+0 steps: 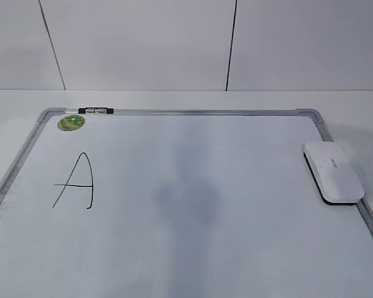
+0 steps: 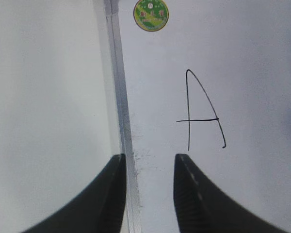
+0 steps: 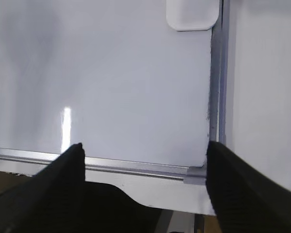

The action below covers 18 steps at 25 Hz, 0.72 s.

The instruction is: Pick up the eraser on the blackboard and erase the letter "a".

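Observation:
The blackboard [image 1: 186, 112] is a white board in a silver frame, lying flat on the table. The white eraser [image 1: 333, 172] lies on the board's right edge; its near end shows at the top of the right wrist view [image 3: 191, 14]. No small lowercase "a" shows in any view. The only writing is a large capital "A" [image 1: 78, 181] on the left, also in the left wrist view [image 2: 203, 114]. My left gripper [image 2: 150, 158] is open and empty over the board's left frame [image 2: 120, 97]. My right gripper [image 3: 144, 145] is open and empty above the board's near right corner [image 3: 196, 174]. Neither gripper shows in the exterior view.
A round green sticker [image 1: 71, 122] sits at the board's far left corner, also seen in the left wrist view [image 2: 151, 14]. A small black and silver piece [image 1: 96, 110] lies on the far frame. White table surrounds the board; a white panelled wall stands behind.

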Each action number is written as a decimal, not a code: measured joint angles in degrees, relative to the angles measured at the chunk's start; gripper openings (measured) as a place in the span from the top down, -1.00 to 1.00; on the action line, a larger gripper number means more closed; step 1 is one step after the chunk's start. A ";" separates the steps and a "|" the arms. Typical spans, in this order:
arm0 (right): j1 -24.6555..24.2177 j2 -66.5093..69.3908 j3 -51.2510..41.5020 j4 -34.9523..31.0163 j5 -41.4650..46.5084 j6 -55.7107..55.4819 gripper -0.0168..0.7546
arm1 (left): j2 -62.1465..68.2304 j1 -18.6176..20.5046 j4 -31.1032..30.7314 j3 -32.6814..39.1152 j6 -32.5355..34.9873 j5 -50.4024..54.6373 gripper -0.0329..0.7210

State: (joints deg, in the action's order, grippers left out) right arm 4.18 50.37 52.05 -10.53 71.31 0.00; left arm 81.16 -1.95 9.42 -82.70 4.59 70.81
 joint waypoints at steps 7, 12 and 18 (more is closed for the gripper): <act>0.00 -11.94 -6.29 -0.11 0.33 0.00 -0.58 | -13.85 0.00 0.36 9.89 0.00 0.22 0.29; 0.00 -19.26 -11.06 -0.20 -0.09 0.88 -0.58 | -23.81 0.00 0.23 19.56 0.46 0.36 0.29; 0.00 -25.96 -19.87 -0.20 -6.31 4.42 -0.58 | -37.57 0.00 0.01 30.59 0.77 0.07 0.29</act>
State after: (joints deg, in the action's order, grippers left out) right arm 4.18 24.41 32.18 -10.73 65.00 4.42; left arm 43.60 -1.95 9.43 -52.11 5.36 70.88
